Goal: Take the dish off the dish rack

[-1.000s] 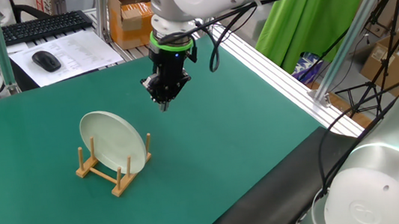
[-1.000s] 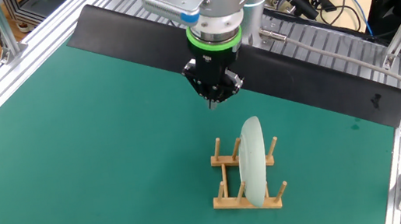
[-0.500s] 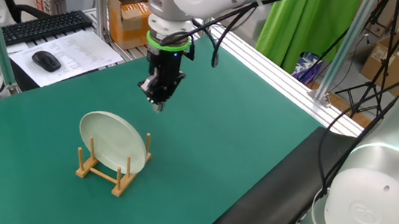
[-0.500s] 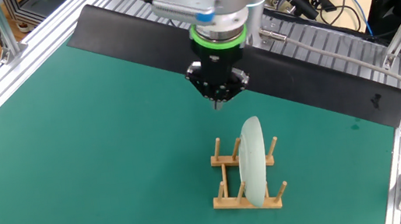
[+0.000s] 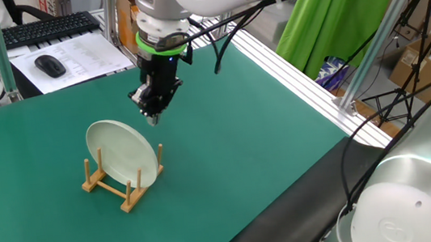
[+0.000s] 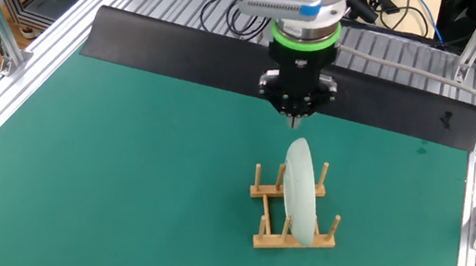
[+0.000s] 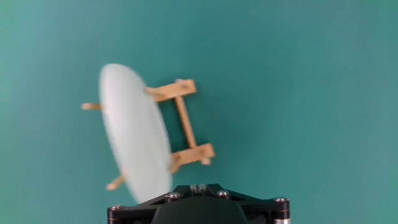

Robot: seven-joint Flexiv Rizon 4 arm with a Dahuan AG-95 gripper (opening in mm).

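Observation:
The pale greenish-white dish (image 5: 122,153) stands on edge in the small wooden dish rack (image 5: 111,186) on the green mat. It also shows edge-on in the other fixed view (image 6: 300,190), in the rack (image 6: 272,214). My gripper (image 5: 151,118) hangs above and just behind the dish's top rim, apart from it, fingers together and holding nothing. In the other fixed view the gripper (image 6: 295,122) is just above the dish's top edge. The hand view shows the dish (image 7: 135,132) and rack (image 7: 185,118) below, with the fingertips (image 7: 199,186) closed together at the bottom edge.
A keyboard (image 5: 46,28), a mouse (image 5: 50,66) and papers lie beyond the mat's far left edge. Aluminium frame rails (image 5: 291,69) run along the mat's right side. A black strip (image 6: 189,51) and cables border the mat in the other fixed view.
My gripper has moved across the mat toward the dish and now hangs nearly over its top rim. The dish and rack have not moved.

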